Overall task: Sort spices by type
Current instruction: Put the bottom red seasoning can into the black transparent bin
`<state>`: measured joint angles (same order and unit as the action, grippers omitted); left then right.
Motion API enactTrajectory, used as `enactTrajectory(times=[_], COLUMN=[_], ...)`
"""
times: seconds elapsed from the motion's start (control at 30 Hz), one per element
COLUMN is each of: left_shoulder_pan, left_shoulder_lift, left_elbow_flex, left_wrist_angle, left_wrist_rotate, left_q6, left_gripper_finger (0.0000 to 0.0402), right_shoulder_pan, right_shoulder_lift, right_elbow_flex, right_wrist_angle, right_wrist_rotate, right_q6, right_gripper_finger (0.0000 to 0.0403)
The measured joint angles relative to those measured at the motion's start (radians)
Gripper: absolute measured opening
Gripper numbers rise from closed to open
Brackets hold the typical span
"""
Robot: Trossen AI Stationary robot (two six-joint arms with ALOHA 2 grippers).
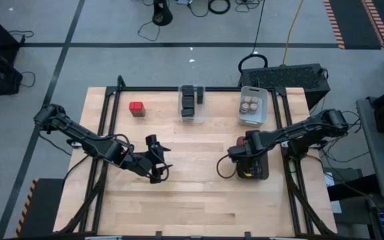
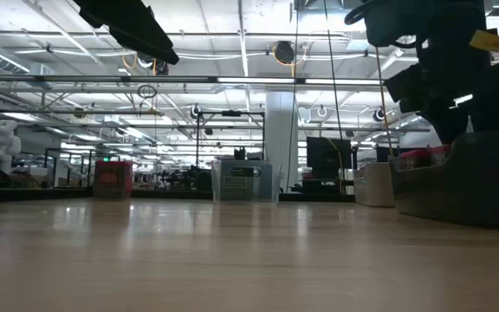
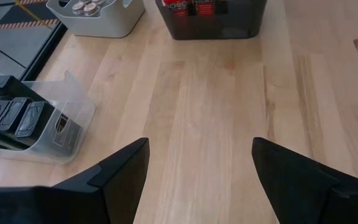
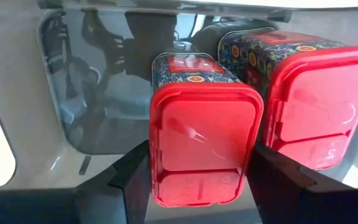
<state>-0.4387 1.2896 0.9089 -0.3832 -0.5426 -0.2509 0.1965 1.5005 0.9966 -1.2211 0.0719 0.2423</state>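
Two red tins (image 4: 205, 140) in dark bin (image 4: 73, 118), right pincer (image 4: 197, 177) grasping one; lone red tin (image 1: 136, 107) on bench (image 1: 192, 193); left pincer (image 3: 197, 180) released.

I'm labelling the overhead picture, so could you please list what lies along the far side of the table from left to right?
Red tin → clear bin of dark tins → white bin of round jars.
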Motion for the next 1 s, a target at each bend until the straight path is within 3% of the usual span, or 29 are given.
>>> enactTrajectory(times=[1.0], left_shoulder_pan=[0.0], left_shoulder_lift=[0.0], left_elbow_flex=[0.0], left_wrist_angle=[0.0], left_wrist_rotate=[0.001], left_q6=[-0.005], left_gripper_finger=[0.029], right_shoulder_pan=[-0.003], right_shoulder_lift=[0.0], right_elbow_flex=[0.0], right_wrist_angle=[0.052], right_wrist_rotate=[0.023], right_q6=[-0.009], right_gripper_finger=[0.0222])
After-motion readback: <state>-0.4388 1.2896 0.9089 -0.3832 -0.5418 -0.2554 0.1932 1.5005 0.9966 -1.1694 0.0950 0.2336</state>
